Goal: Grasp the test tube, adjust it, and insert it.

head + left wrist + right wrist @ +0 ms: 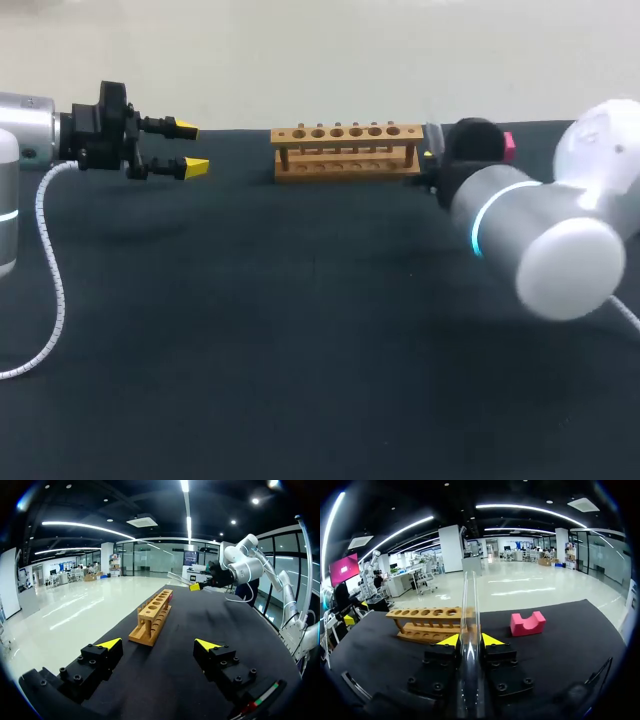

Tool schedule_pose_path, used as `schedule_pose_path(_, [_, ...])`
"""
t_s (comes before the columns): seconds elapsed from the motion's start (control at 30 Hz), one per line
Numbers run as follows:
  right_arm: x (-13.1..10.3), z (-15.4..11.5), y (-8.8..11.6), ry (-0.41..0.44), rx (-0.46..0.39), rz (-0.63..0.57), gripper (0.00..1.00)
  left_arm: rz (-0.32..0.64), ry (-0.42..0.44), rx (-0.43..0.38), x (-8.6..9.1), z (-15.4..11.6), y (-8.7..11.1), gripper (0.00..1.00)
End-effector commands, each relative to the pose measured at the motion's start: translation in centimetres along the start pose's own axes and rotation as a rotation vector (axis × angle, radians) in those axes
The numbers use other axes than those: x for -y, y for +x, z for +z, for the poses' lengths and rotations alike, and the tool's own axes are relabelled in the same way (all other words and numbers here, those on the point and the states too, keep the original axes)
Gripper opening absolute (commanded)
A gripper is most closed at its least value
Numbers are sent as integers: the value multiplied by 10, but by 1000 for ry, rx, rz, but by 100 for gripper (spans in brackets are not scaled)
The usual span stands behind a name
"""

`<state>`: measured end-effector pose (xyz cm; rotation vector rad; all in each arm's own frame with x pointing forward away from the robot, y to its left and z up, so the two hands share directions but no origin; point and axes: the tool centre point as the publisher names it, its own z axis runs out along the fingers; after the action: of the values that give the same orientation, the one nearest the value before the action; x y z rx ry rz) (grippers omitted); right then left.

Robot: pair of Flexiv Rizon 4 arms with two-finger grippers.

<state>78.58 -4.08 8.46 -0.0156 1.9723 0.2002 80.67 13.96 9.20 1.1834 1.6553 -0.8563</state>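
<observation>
- Rack (pixel 346 150): pale wood, a low rectangular frame of 2 boards on posts, with 6 round holes along the top board; it stands on the matte black table (pixel 300 330).
- Test tube (pixel 469 625): clear glass, long and slim, off the rack's right end and apart from it (whether anything is inside, I cannot tell).
- Block (pixel 527 624): pink, smooth, with a U-shaped notch, on the cloth just past the rack's right end.
- Right gripper (pixel 470 640): its yellow tips pinch the test tube from both sides, and the tube runs out past them toward the rack.
- Left gripper (pixel 190 148): off the rack's left end, well apart from it, with its fingers spread wide and nothing between them.
</observation>
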Motion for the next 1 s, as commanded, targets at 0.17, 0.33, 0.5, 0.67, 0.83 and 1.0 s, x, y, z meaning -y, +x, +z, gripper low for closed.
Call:
schedule_pose_path(0.17, [-30, 14, 7, 28, 86, 12, 0, 3, -2, 5, 1, 0, 1, 100])
schedule_pose_path(0.33, [-38, 21, 4, 1, 74, 31, 0, 3, -2, 5, 1, 0, 1, 100])
schedule_pose_path(0.5, [-45, 27, 1, -14, 45, 23, 0, 3, -2, 5, 1, 0, 1, 100])
schedule_pose_path(0.67, [-52, 37, 4, -31, 7, 22, 0, 3, -2, 5, 1, 0, 1, 100])
schedule_pose_path(0.83, [-59, 49, 6, -54, -28, 25, 0, 3, -2, 5, 1, 0, 1, 100])
schedule_pose_path(1.0, [-63, 57, 6, -59, -39, 31, 0, 3, -2, 5, 1, 0, 1, 100])
